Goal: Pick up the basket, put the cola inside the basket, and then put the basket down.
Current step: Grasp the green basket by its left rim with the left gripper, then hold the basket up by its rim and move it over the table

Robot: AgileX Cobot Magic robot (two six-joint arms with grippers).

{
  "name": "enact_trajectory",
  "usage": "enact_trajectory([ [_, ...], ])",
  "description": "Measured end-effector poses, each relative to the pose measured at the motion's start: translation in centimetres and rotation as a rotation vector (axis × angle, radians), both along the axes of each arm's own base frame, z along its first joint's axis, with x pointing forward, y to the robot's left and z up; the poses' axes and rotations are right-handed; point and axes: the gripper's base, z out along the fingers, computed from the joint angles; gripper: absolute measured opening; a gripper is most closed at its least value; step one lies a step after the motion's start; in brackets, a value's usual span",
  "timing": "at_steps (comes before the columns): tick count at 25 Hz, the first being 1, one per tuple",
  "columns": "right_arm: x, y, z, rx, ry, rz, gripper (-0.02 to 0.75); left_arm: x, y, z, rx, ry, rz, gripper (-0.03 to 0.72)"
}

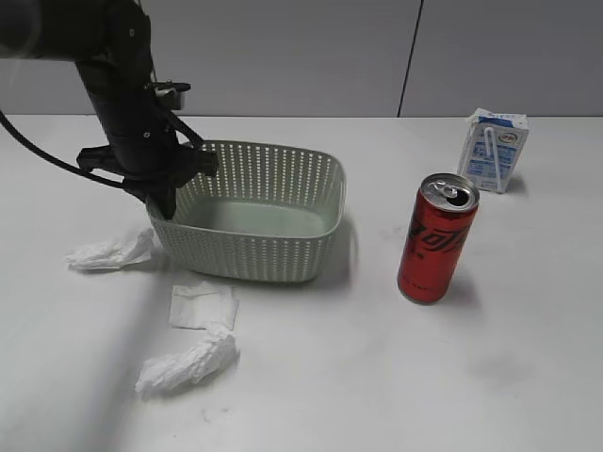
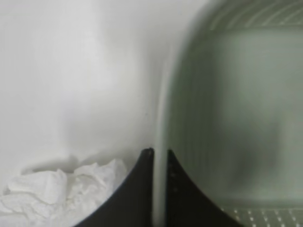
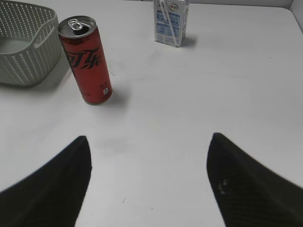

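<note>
The pale sage-green basket (image 1: 273,221) sits left of centre on the white table, empty. My left gripper (image 1: 166,200) is shut on the basket's left wall; the left wrist view shows its two black fingers (image 2: 160,153) pinching the thin rim (image 2: 161,123), one outside and one inside. The red cola can (image 1: 437,239) stands upright to the basket's right, apart from it; it also shows in the right wrist view (image 3: 86,61). My right gripper (image 3: 149,139) is open and empty above bare table, nearer than the can. It is out of the exterior view.
A small white-and-blue carton (image 1: 493,149) stands at the back right. Crumpled white tissues lie left of the basket (image 1: 111,250) and in front of it (image 1: 187,364), with a flat folded one (image 1: 202,305) between. One tissue (image 2: 57,194) lies beside my left fingers.
</note>
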Motion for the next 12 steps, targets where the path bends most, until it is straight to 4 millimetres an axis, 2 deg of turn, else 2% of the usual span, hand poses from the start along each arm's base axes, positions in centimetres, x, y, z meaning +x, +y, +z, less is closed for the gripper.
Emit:
enact_trajectory([
  [4, 0.0, 0.0, 0.0, 0.0, 0.0, 0.0, 0.572, -0.5, 0.1, 1.3, -0.041, 0.033, 0.065, -0.003],
  [7, 0.0, 0.0, 0.0, 0.0, 0.0, 0.0, 0.572, -1.3, 0.6, 3.4, -0.078, 0.027, 0.093, -0.003],
  [10, 0.0, 0.0, 0.0, 0.0, 0.0, 0.0, 0.572, -3.5, 1.6, 4.8, -0.093, 0.007, 0.111, -0.003],
  [12, 0.0, 0.0, 0.0, 0.0, 0.0, 0.0, 0.572, -6.0, 2.4, 4.8, -0.113, -0.007, 0.137, -0.003],
])
